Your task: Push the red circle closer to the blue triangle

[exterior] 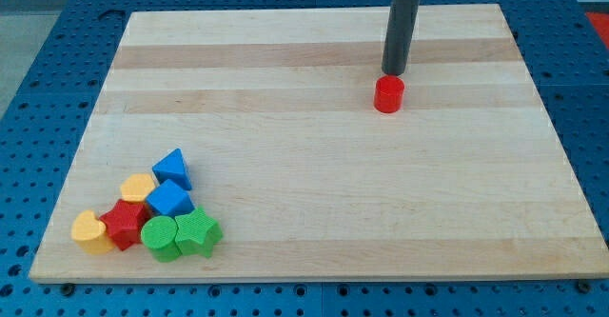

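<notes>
Progress is small: red circle (388, 95) sits well apart from blue triangle (172, 168), my tip (394, 73) just behind it, no end effector to open or close.

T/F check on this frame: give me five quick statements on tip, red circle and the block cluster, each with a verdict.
1. My tip sits just above the red circle in the view. True.
2. The red circle touches the blue triangle. False: they lie far apart.
3. The blue triangle tops the cluster at the view's bottom left. True.
4. Two green blocks lie at the view's top right. False: both are in the cluster.
5. A yellow block is the cluster's leftmost. True.
</notes>
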Controlling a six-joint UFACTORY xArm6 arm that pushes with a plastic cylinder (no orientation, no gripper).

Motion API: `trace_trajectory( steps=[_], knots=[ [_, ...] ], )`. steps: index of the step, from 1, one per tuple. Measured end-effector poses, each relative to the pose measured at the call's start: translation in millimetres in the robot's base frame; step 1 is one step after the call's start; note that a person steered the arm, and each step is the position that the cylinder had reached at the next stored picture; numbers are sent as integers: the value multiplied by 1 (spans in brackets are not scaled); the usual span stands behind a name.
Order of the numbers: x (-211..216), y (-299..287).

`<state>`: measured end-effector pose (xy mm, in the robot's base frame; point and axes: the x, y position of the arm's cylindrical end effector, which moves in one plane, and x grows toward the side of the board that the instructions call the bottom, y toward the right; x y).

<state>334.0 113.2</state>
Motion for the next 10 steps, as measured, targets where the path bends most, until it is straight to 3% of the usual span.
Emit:
trace_trajectory(
  steps=[1, 2, 3, 10],
  knots=[
    [7, 53],
    [9, 54],
    [48, 67],
    [57, -83]
  ],
)
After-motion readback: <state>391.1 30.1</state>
